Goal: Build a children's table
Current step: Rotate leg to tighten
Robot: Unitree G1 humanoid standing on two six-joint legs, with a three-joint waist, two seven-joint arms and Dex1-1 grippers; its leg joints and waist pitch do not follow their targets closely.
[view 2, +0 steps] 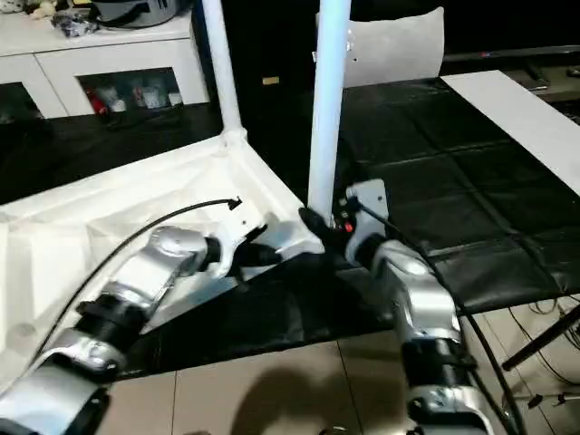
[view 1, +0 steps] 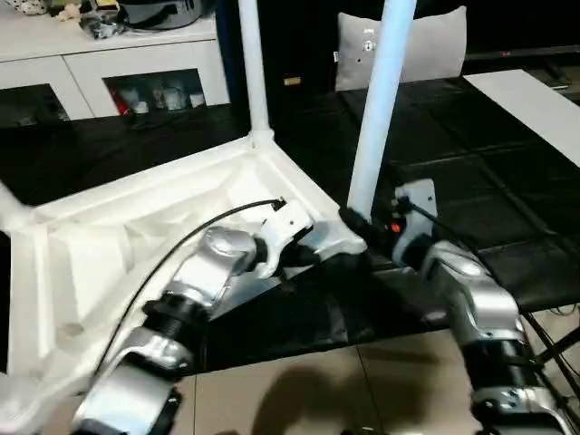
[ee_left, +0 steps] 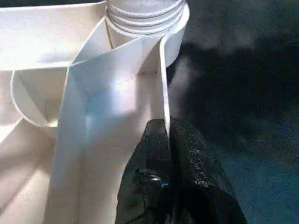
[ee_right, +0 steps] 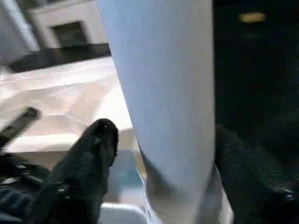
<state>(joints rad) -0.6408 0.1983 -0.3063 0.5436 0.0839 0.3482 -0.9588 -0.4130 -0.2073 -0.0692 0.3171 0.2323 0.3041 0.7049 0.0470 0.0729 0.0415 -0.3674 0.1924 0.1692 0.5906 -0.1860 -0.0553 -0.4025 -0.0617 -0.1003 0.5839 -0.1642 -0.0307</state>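
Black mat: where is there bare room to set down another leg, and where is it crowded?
Bare black mat lies right of the near leg, up to the white board. Crowded: the tabletop corner, where left claw and right claw work.

A black mat on a raised table carries the upturned white tabletop [view 1: 136, 236] near its front edge, above beige floor tiles [view 1: 299, 390].

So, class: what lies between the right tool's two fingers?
A white table leg stands between the right tool's fingers, seen in the right wrist view.
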